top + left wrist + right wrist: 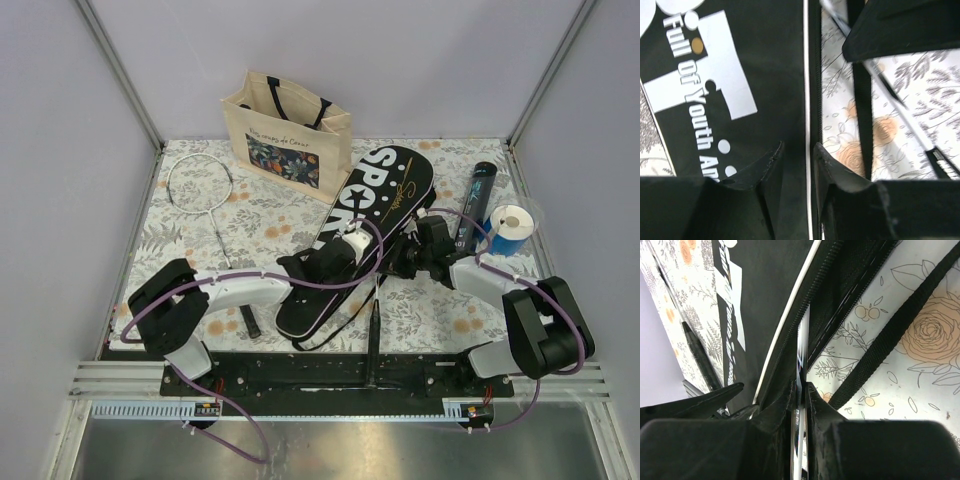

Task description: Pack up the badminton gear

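Inside the right gripper [800, 390], racket shaft [802, 340] against the cover [765, 300] edge

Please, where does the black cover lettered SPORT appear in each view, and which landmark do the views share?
Top external: the cover lies diagonally in the centre of the picture.
Left wrist: the cover fills the left half, its zipped edge running up the middle.
Right wrist: the cover takes the upper middle, its edge slanting to the top right.
Shared landmark: the floral tablecloth beside that edge.
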Controlling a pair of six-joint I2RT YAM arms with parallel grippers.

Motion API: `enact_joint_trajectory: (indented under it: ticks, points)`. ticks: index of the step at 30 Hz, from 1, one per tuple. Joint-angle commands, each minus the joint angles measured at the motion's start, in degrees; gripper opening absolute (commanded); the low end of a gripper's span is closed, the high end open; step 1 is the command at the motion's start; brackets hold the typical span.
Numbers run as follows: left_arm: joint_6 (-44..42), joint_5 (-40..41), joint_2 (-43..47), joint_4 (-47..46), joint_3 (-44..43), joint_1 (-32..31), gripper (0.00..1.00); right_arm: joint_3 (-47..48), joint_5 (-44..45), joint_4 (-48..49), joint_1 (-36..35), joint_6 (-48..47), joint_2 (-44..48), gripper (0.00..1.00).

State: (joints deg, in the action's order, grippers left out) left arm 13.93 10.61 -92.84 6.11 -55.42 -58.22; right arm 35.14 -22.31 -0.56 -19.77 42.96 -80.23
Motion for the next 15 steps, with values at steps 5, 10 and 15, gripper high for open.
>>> enact_joint_trajectory:
  ticks: [5, 10, 15]
  points:
    - [-0.49, 9.59, 1.26, -0.57, 2.33, -4.0, 0.38, 0.72, -2.66, 6.54, -0.62, 0.9, -0.28, 0.0]
    - [-0.49, 13.47, 1.43, -0.57, 3.21, -6.2, 0.53, 1.08, -2.13, 5.04, -0.53, 0.02, 0.25, 0.0]
    - [-0.14, 18.2, 1.17, 0.65, 3.04, -7.35, 0.55, 0.81, -2.13, 4.16, -0.62, -0.33, 0.86, 0.0]
